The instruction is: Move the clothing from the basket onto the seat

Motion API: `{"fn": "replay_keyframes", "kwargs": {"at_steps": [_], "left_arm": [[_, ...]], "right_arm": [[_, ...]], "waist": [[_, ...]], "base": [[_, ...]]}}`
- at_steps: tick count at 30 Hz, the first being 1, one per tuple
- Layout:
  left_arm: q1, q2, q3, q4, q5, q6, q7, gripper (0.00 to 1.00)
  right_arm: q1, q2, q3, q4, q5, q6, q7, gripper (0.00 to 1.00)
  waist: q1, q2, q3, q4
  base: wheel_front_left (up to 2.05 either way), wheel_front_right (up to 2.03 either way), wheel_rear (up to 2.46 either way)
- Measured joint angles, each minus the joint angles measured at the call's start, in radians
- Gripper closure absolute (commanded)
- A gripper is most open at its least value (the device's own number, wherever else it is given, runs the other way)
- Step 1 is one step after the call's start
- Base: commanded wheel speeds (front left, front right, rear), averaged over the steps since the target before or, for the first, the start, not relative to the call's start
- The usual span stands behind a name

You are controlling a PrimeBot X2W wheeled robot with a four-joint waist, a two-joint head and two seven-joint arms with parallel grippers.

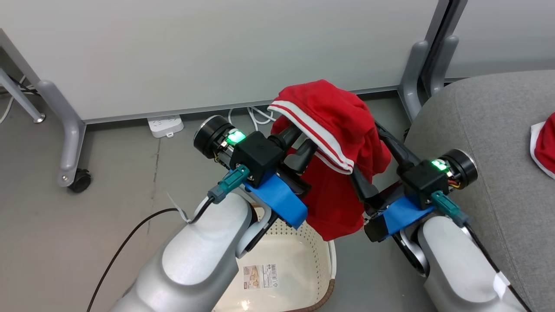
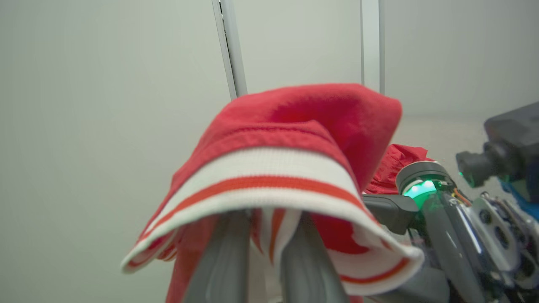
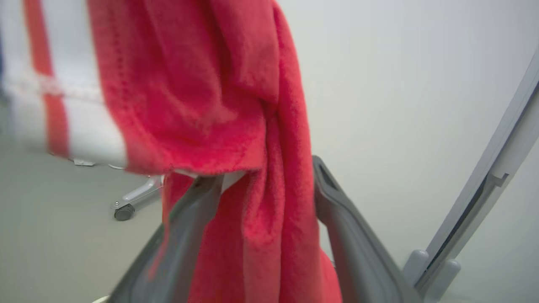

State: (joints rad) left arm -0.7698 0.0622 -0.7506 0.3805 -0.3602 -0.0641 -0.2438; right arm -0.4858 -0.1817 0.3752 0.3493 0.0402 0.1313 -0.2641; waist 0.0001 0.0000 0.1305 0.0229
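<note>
Holding the red shorts (image 1: pixel 329 125) up in the air above the far end of the basket (image 1: pixel 299 236), just left of the seat (image 1: pixel 490 164), the basket showing bare plastic and a label (image 1: pixel 260 277) on the visible part of its bottom. Clenching the left jaws on a fold of cloth just under the white striped band, pinched between the two fingers (image 2: pixel 223 256) in the left wrist view. Standing wide with the right jaws, released and gripping nothing, merely propping the drape: one finger (image 3: pixel 349 240) bare beside a hanging red fold, the other half under the cloth. Judging the shorts as light, soft and limp, likely sagging and swinging with any move, not fragile, somewhat prone to sliding off smooth fingers. Judging the thicker banded hem as the surest place for a pinch, better than the thin loose leg. Relying on one real pinch only, so risking a slip on the right side in a quick swing. Looking rightward for room: broad grey cushion lying open, rounded near edge rising beside the right forearm (image 1: pixel 455 260), another red garment (image 1: pixel 545 145) lying at the far right of it. Minding the partition legs (image 1: pixel 414 73) standing close to the seat's back corner, and the power strip (image 1: pixel 164 125) and cords on the floor behind. Needing, probably, to raise the dangling tail above the seat's edge before crossing, avoiding any drag or snag there.
</note>
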Motion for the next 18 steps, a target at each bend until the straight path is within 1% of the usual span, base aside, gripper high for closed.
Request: {"fn": "replay_keyframes", "kwargs": {"at_steps": [6, 7, 8, 18], "left_arm": [[-0.004, -0.002, -0.007, -0.001, -0.007, 0.001, -0.004, 1.00], [-0.005, -0.002, -0.009, -0.001, -0.007, 0.002, -0.004, 1.00], [-0.006, -0.003, -0.010, -0.001, -0.007, 0.002, -0.004, 1.00], [-0.010, -0.003, -0.017, 0.005, -0.010, 0.006, -0.009, 1.00]], "right_arm": [[-0.039, -0.006, 0.023, 0.109, -0.003, 0.000, 0.000, 0.00], [-0.043, -0.005, 0.024, 0.120, 0.002, 0.000, 0.000, 0.63], [-0.047, -0.004, 0.025, 0.129, 0.007, 0.000, 0.000, 1.00], [-0.064, 0.001, 0.045, 0.144, 0.035, 0.000, 0.000, 1.00]], "waist": [[0.0000, 0.0000, 0.010, 0.012], [0.0000, 0.0000, 0.012, 0.013], [0.0000, 0.0000, 0.013, 0.014], [0.0000, 0.0000, 0.024, 0.008]], "base": [[0.00, 0.00, 0.00], [0.00, 0.00, 0.00], [0.00, 0.00, 0.00], [0.00, 0.00, 0.00]]}}
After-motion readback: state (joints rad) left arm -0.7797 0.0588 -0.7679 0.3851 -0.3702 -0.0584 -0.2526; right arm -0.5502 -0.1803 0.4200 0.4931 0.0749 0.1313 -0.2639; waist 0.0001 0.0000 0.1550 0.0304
